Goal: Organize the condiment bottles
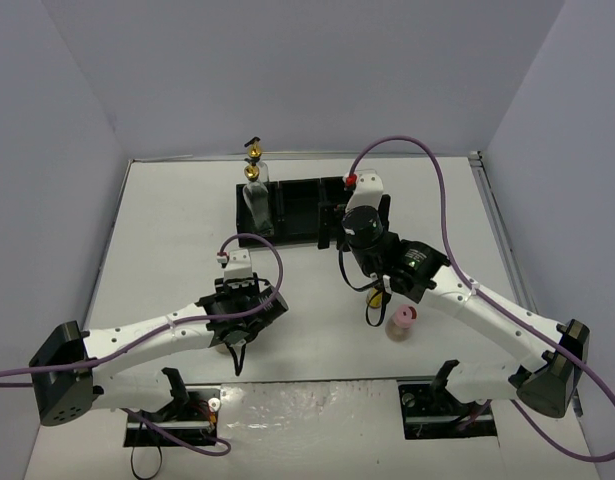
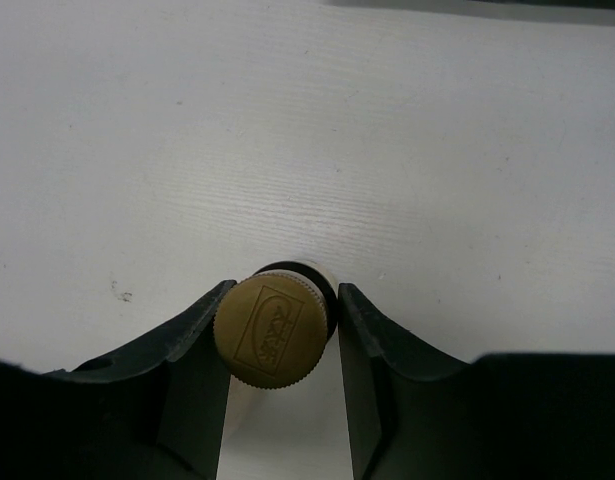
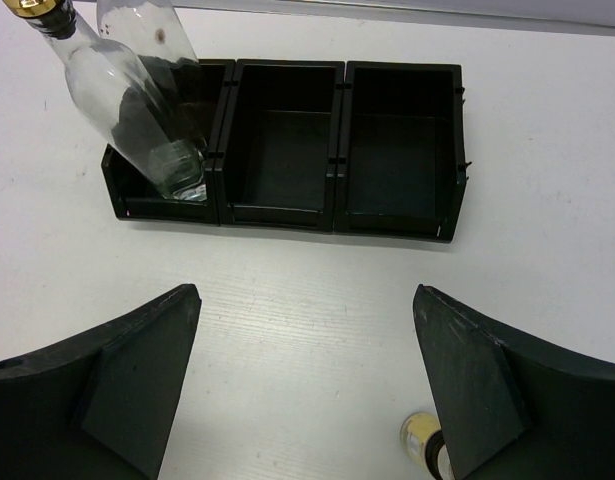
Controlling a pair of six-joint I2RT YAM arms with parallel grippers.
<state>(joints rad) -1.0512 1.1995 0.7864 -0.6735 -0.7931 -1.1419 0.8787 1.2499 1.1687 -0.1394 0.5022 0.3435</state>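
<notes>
Left end effector (image 2: 284, 297) pinches the small bottle (image 2: 272, 335) by its ribbed cap, which is probably light, rigid and grippy, while the right end effector (image 3: 305, 295) gapes empty.

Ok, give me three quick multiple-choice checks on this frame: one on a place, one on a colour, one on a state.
1. Seen from the top view, the two glass bottles sit in which compartment of the tray? A left end; B middle; C right end.
2. The cap between the fingers of the left gripper is: A red; B beige; C blue.
3. The right gripper is: A shut on a bottle; B shut on the tray wall; C open, holding nothing.
Answers: 1 A, both lean in the left end compartment. 2 B, the left wrist view shows a beige ribbed cap. 3 C, its fingers stand wide apart, gripping nothing.
</notes>
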